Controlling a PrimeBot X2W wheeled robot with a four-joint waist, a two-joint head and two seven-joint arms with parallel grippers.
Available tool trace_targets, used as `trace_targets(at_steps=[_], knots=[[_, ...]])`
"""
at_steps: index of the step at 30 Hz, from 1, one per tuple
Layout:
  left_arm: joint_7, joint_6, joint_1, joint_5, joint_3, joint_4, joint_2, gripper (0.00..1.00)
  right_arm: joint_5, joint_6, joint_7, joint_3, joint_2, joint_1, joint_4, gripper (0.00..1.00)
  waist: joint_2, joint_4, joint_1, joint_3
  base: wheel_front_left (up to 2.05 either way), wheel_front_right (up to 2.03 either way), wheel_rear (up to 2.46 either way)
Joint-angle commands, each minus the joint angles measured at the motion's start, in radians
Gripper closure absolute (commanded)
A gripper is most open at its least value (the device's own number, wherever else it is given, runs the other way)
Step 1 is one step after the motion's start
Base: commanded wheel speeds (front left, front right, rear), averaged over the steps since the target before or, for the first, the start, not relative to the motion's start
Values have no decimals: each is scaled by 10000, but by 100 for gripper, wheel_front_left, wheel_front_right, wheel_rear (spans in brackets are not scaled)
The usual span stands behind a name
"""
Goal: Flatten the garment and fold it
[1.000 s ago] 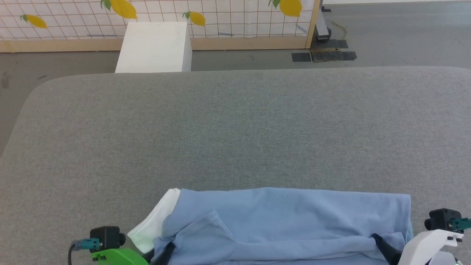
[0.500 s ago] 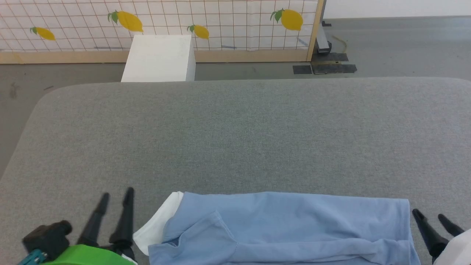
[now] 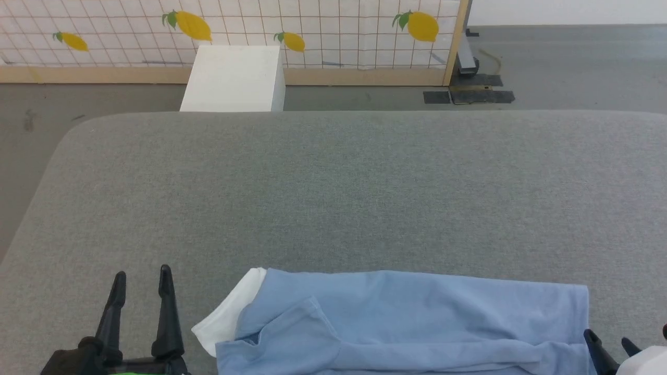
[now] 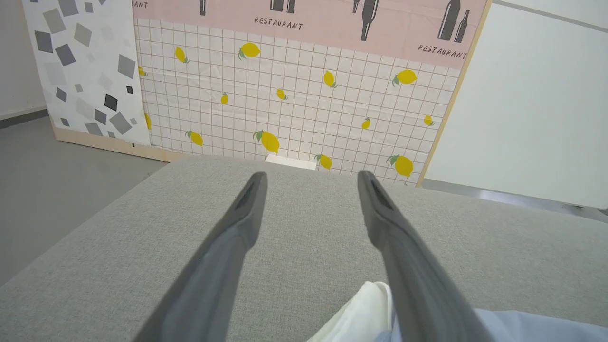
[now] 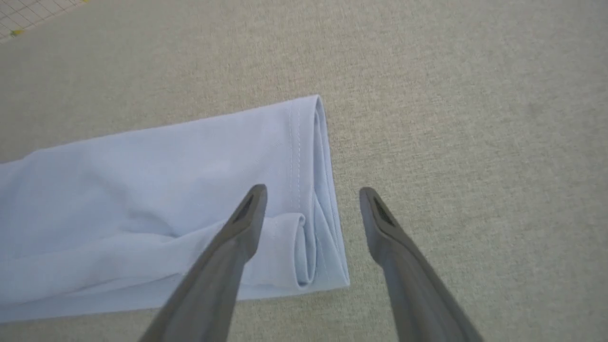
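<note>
This looks to me like a staged test room, a lab set rather than a real home or eatery. Ahead of my left tool (image 4: 311, 178), past the far edge of the grey fabric-covered bench (image 3: 333, 182), stands a wood-framed partition panel printed with white tiles and yellow lemons (image 4: 294, 109). Above it runs a pink banner reading "RESTAURANT" with dark bottle silhouettes (image 4: 332, 23). To the tool's left is a white panel scattered with grey squares (image 4: 80, 71), and to its right a plain white wall (image 4: 532, 104). A plain white box (image 3: 234, 78) and black floor plates (image 3: 469, 96) sit on the bare grey floor (image 3: 573, 62).
</note>
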Motion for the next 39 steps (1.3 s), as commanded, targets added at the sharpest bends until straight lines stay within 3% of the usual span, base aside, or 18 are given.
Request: trace_targets(at_steps=[1,7,18,19,21,30,39], knots=[[-36,-159,70,101,107,59,-117,0,-105,-15,-98,-35,-55,-190,188,0,-1,94,0,66,0,0,0],[-36,-844,-58,339,403,369,-551,0,-196,-15,-102,52,-197,-656,1302,0,-1,395,0,262,0,0,0],[-37,-1468,-331,575,554,817,-798,0,88,-15,-102,285,-517,-1400,3062,0,-1,716,0,696,0,0,0],[-37,-1505,-352,603,549,857,-795,0,189,-15,-1,343,-517,-1433,3178,51,-1,727,0,712,0,0,0],[-37,-1551,-392,633,554,905,-800,0,431,-15,128,374,-477,-1485,3269,100,-1,734,0,719,0,0,0],[-37,-1667,-387,644,626,1061,-925,0,704,-15,339,411,-869,-1629,2899,100,-1,444,0,510,0,0,0],[-37,-1799,-412,750,632,1214,-938,0,364,-15,326,-635,-2051,-2437,3189,100,-1,91,0,415,0,0,0]])
